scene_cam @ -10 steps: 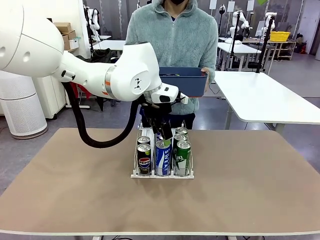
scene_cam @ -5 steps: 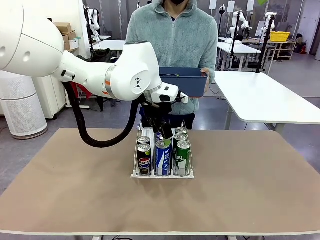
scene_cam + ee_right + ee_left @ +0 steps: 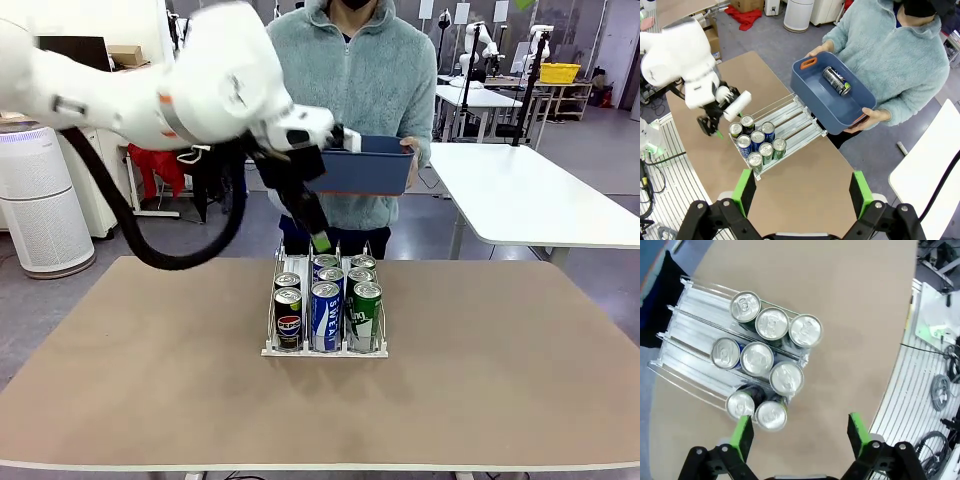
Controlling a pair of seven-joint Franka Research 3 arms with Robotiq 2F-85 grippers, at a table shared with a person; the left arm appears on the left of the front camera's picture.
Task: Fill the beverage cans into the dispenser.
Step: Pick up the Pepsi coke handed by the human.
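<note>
Matte tabletop [image 3: 500,350], cylindrical cans [image 3: 326,305], wire-railed dispenser [image 3: 322,352]

Blue can [image 3: 326,318] reads "SWEAT"; black can [image 3: 289,325] seemingly "pepsi"

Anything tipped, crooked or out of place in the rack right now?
Nothing stands out. Eight cans stand upright in the dispenser: three, three and two per lane. One more can lies sideways in the person's blue bin.
</note>
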